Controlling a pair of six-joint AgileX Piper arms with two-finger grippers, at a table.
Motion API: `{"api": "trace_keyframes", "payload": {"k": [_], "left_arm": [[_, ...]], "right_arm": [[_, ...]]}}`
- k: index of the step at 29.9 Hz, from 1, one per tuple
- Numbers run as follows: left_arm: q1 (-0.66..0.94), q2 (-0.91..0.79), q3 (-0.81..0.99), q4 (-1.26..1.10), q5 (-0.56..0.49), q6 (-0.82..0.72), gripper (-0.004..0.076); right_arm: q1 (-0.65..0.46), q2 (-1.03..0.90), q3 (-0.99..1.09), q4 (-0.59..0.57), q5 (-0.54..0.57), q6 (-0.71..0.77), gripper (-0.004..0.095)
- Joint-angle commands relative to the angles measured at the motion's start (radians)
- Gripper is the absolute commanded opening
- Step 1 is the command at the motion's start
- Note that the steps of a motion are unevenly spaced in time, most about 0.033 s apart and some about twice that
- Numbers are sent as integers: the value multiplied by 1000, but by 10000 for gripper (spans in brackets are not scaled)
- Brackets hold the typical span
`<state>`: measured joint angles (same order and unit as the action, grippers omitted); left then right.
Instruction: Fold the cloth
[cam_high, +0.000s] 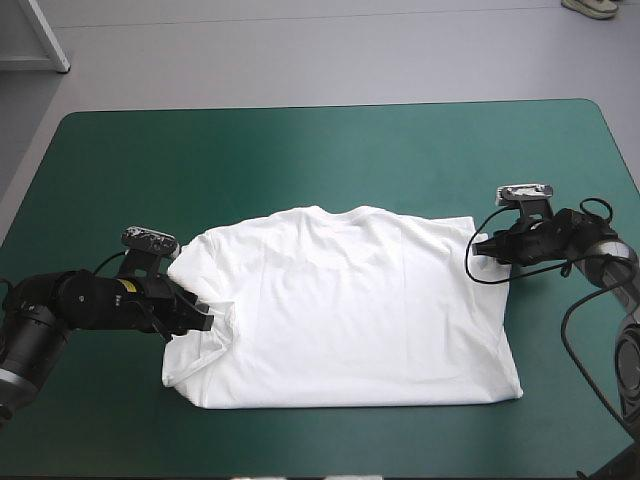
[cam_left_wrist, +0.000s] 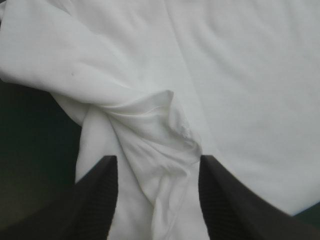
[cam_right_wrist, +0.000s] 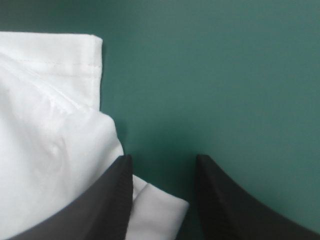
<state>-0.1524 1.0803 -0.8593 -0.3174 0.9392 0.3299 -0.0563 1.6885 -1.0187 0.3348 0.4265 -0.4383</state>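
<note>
1. Shows the T-shirt (cam_high: 350, 310) spread flat on the table (cam_high: 330, 150), from the centre down toward 6 o'clock, with its near edge close to the table's near edge.
2. Places the left gripper (cam_high: 205, 320) raised over the T-shirt's 9 o'clock edge.
3. Shows its fingers (cam_left_wrist: 97, 200) spread apart in the left wrist view. A bunched fold (cam_left_wrist: 150, 130) of white cloth runs up between them, loose and not pinched.
4. Places the right gripper (cam_high: 478, 246) at the T-shirt's 2 o'clock corner.
5. Shows those fingers spread too, with mostly bare teal-green cover (cam_right_wrist: 225, 75) in the gap.
6. Finds one finger lying over the cloth's edge, a little white poking into the gap beside it, and a stitched hem (cam_right_wrist: 75, 65) just ahead on that same side.
</note>
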Motion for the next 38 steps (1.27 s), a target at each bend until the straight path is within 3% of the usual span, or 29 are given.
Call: {"api": "trace_keyframes", "payload": {"k": [1, 5, 8, 19, 27, 35, 38], "left_arm": [[-5, -19, -25, -6, -33, -10, 367], [-5, -19, -25, 1, -48, -15, 367], [-5, -19, -25, 1, -57, -18, 367], [-5, -19, -27, 4, -57, -29, 367], [-5, -19, -27, 6, -59, -29, 367], [-5, -19, -27, 21, -48, -29, 367], [-5, -19, -27, 53, -17, -31, 367]], "right_arm": [[-2, -25, -27, -1, 14, -8, 285], [-2, -25, -27, -1, 28, -10, 79], [-2, -25, -27, -1, 30, -10, 2], [0, -190, -28, 13, 44, -10, 1], [2, -251, -26, 219, 171, -155, 0], [152, -238, -26, 257, 185, -176, 5], [214, -220, -26, 257, 181, -176, 67]]}}
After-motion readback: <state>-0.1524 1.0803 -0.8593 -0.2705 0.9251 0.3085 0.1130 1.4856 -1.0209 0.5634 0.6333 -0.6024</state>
